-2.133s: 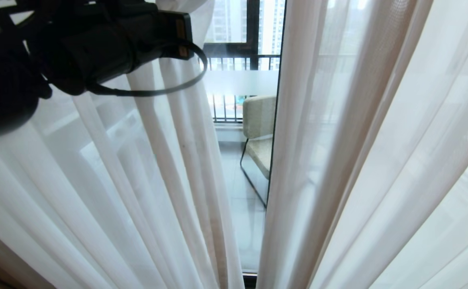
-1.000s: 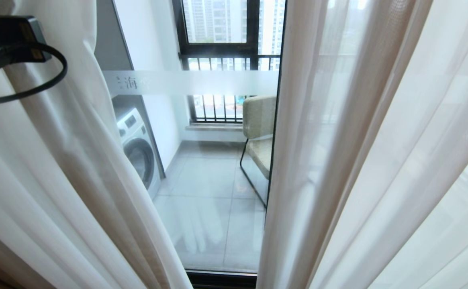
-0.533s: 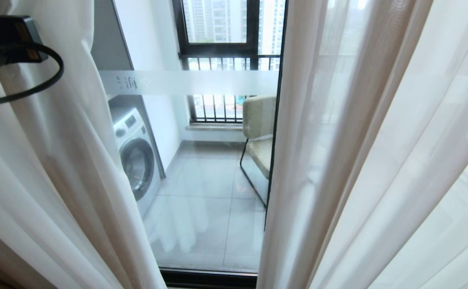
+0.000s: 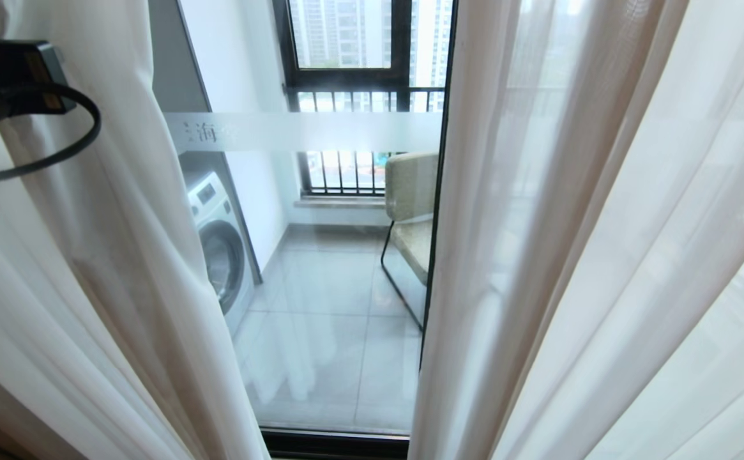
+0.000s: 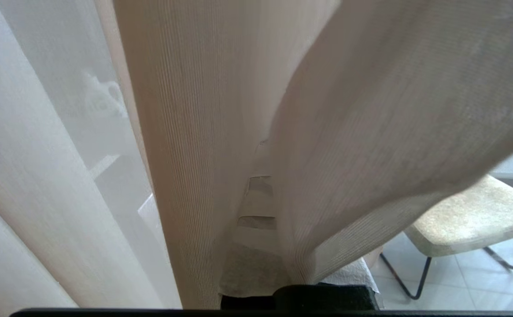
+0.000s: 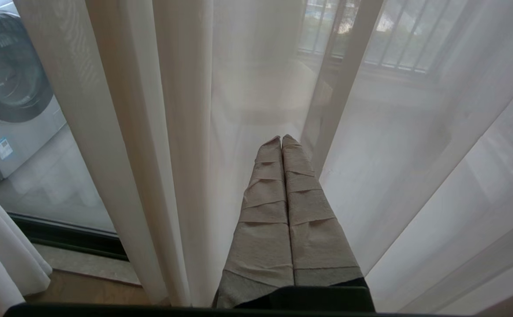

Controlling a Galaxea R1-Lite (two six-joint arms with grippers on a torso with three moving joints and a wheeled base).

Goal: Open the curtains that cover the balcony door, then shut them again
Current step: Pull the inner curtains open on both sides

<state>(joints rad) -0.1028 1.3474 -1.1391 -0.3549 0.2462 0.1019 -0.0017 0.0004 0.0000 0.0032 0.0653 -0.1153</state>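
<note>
Curtains [image 4: 569, 255] parted at centre; door [image 4: 333, 287] glass bared between panels.

Left gripper [image 5: 256, 207], far left of the gap: jaws clenched on gathered curtain fold. Right gripper [image 6: 282, 145], near right panel: jaws pressed together, empty. Risk: sheer cloth slipping free under tension, letting the panel swing across the door.

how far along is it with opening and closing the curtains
Partly opened: the left curtain panel is drawn aside, baring the balcony door glass with the washing machine behind it. In hand: the left gripper is shut on a fold of that panel. Left: the right curtain panel hangs unmoved, the shut right gripper empty before it; closing is not begun.
</note>
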